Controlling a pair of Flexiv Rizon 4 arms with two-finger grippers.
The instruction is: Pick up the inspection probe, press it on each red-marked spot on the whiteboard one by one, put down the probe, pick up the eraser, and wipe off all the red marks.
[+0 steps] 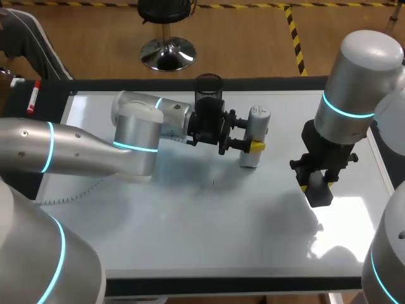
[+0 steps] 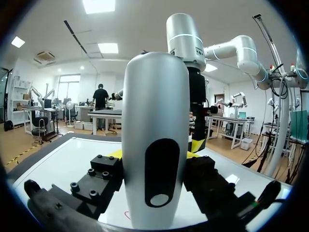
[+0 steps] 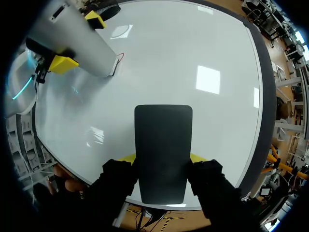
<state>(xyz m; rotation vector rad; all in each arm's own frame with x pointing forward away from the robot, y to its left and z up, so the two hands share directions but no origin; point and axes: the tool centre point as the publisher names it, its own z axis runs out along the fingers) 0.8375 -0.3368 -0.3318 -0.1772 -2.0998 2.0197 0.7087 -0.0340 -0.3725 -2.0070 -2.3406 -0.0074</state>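
— From above, where is the probe?
— The probe (image 1: pixel 256 126) stands upright on the whiteboard (image 1: pixel 209 234), at about 1 o'clock from the board's middle. The left gripper (image 1: pixel 250 140) comes in from 9 o'clock and clasps the probe from two sides.
— And the other arm?
— The right arm (image 1: pixel 345 95) hangs over the board at 3 o'clock. The right gripper (image 1: pixel 316 185) points down with the eraser (image 1: pixel 319 195) pinched between its fingers. The eraser is clear of the board. The left wrist's black camera housing sits at the board's 12 o'clock edge. A pen (image 1: pixel 31 98) lies off the board at 10 o'clock.
— What does the left wrist see?
— The probe fills the space between the fingers (image 2: pixel 102 178), which press on it from both sides. A red mark (image 2: pixel 126 215) shows on the board just beside the probe's foot. Beyond the probe, at about 1 o'clock from it, stands the right arm.
— And the right wrist?
— The eraser sits between the two yellow tips, gripped on both long sides, with the board below it. Ahead of this gripper, at 11 o'clock, the probe is held in the left gripper's yellow tips. Its lower end is close to a red mark. I cannot tell whether it touches the mark or only stands beside it
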